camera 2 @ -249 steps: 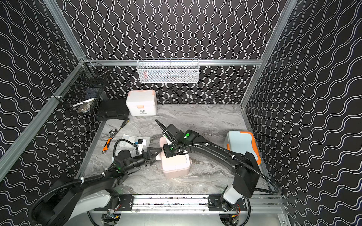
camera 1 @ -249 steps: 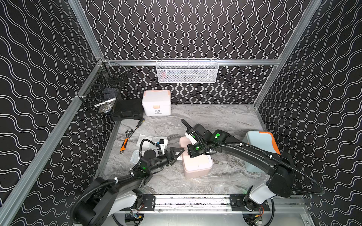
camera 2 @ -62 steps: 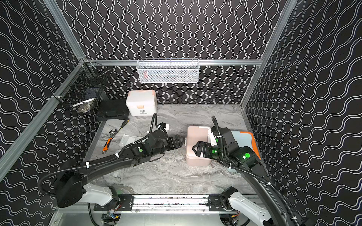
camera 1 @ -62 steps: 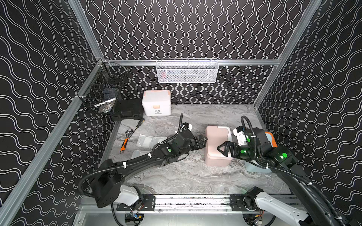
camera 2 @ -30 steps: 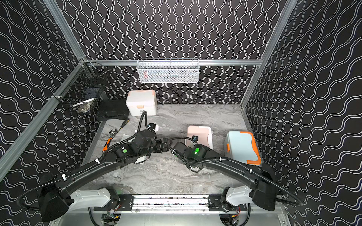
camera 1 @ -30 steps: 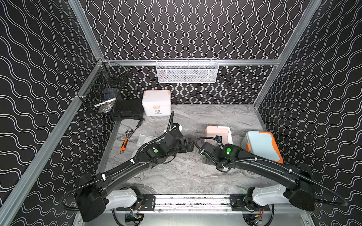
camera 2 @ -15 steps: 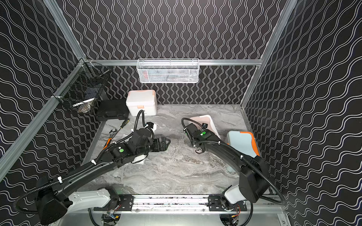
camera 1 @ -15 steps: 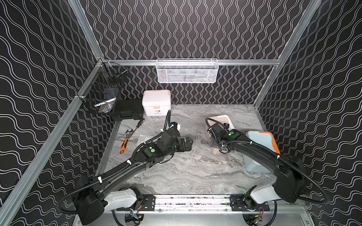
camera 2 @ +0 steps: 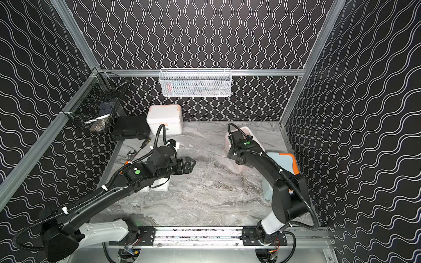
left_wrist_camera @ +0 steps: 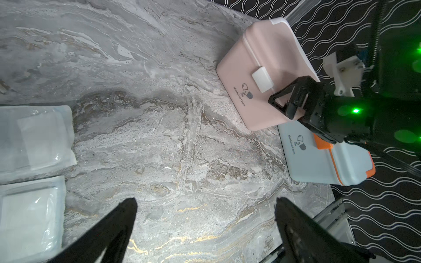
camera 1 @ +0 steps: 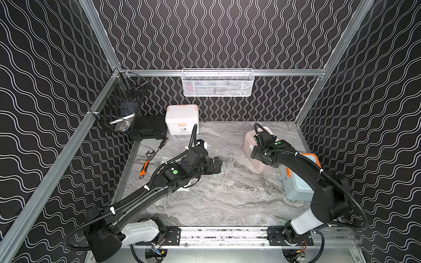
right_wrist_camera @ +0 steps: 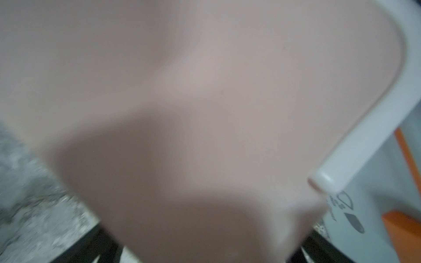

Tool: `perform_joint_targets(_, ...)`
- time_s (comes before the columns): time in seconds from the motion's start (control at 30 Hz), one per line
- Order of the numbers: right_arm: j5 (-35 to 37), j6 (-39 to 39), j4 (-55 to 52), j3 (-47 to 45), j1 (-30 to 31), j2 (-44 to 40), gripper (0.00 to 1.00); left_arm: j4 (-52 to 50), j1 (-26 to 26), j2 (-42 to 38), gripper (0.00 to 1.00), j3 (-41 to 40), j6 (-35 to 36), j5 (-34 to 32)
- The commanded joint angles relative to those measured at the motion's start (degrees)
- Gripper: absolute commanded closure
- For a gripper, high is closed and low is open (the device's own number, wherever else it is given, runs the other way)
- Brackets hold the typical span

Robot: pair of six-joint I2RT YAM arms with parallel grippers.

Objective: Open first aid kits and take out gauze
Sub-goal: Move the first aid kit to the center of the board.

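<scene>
The pink first aid kit [camera 1: 256, 165] stands at the right, lid down and white latch [left_wrist_camera: 262, 78] facing the table's middle. My right gripper [camera 1: 256, 154] is open, its jaws on either side of the pink body [right_wrist_camera: 205, 113], which fills the right wrist view. The light blue kit [camera 1: 298, 186] with orange trim stands just beside it. The white kit [camera 1: 182, 120] is at the back wall. Two gauze packets [left_wrist_camera: 38, 136] [left_wrist_camera: 29, 216] lie on the table under my left arm. My left gripper [camera 1: 218, 165] hovers open and empty over the table's middle [left_wrist_camera: 205, 202].
A black hard case [camera 1: 148, 128] lies left of the white kit. A screwdriver [camera 1: 163, 143] and an orange-handled wrench [camera 1: 147, 162] lie near the left wall. A black mesh basket [camera 1: 118, 109] hangs on the left wall, and a white wire basket [camera 1: 217, 83] hangs on the back wall.
My right gripper has swung from the table's middle to the right and opened, and the pink kit has also moved to the right and turned. The left gripper has risen and turned.
</scene>
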Motion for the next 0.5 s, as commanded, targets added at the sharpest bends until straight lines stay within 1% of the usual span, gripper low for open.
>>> perform_joint_targets(0.0,-7.6,-1.8,0.9,1.3,0.2,-3.3,0.00,-0.3,1.1,2.1,0.01,1.7,1.3,-0.8)
perform_joint_targets(0.1,-13.1,-3.3,4.0,1.1,0.2,-5.5,0.00,1.2,2.6,5.9,0.01,3.8,1.8,0.1)
perform_joint_targets(0.2,-19.1,-4.8,8.0,1.8,0.2,-5.2,0.00,3.1,5.1,10.5,0.01,6.1,2.4,1.8)
perform_joint_targets(0.3,-25.0,-5.5,13.4,4.0,0.2,-1.6,0.00,5.5,9.4,14.6,0.01,8.2,3.6,3.0)
perform_joint_targets(0.47,-32.7,-4.8,19.5,11.4,0.1,8.4,0.00,8.6,17.6,21.2,0.01,11.5,4.9,4.8)
